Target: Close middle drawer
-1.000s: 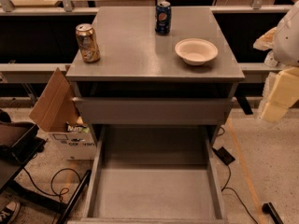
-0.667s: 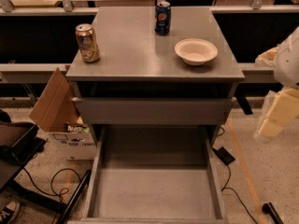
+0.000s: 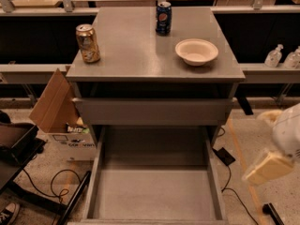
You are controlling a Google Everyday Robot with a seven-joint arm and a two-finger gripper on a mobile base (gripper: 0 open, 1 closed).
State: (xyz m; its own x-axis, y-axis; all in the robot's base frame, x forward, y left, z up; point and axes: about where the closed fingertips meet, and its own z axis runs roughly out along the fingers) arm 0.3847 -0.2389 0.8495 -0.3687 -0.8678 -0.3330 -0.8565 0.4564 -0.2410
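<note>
Camera view. Middle drawer is pulled fully out below the top drawer, its front panel at the bottom frame edge. Gripper sits low, R of the drawer and apart from it; mostly open; closing or not: cannot tell.

Risks:
- Off-centre push → tray racks on rails, jams partway.
- Arm coming in from R could clip the drawer's R wall or snag the black block w/ cable on the floor.
- Hard shove may tip the gold can.

Room: floor R of cabinet mostly free. L side crowded by cardboard box.

Speckled floor, cardboard box left, dark shelving behind, bottles on right ledge.
</note>
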